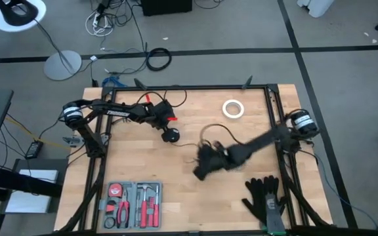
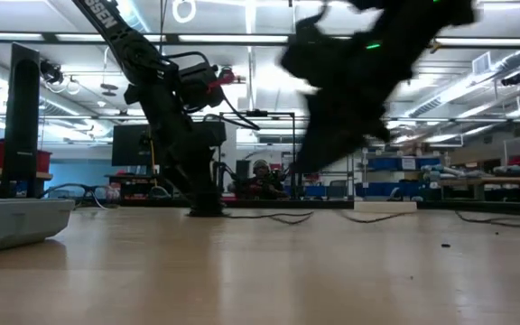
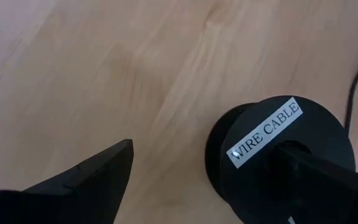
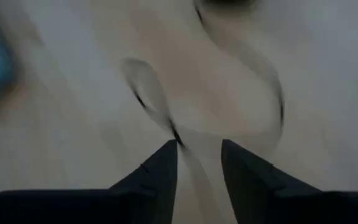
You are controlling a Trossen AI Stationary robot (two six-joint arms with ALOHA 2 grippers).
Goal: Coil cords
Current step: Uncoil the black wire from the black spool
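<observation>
The small round black puck (image 1: pixel 170 136), labelled WIRE CABLE (image 3: pixel 266 130), lies flat on the wooden table left of centre. My left gripper (image 1: pixel 167 128) stands over it, open wide, slanting down from the left. The thin black cord (image 1: pixel 209 131) lies in loose loops on the wood between the puck and my right gripper (image 1: pixel 201 167). That gripper hangs blurred above the table's middle, its fingers a little apart (image 4: pixel 199 146). The cord's loops (image 4: pixel 148 93) show ahead of it in the right wrist view. My left gripper has one finger (image 3: pixel 319 180) over the middle of the puck's top face (image 3: pixel 291 146), coming from above at a slant. The other finger (image 3: pixel 98 180) stands clear, with bare wood between it and the puck's rim. My right gripper: the cord runs up to one fingertip (image 4: pixel 169 155). I cannot tell whether it touches.
A white tape ring (image 1: pixel 233 109) lies at the back right. A tray of red-handled tools (image 1: pixel 131 203) sits at the front left, and black gloves (image 1: pixel 264 196) at the front right. Dark frame rails (image 1: pixel 272 105) border the table.
</observation>
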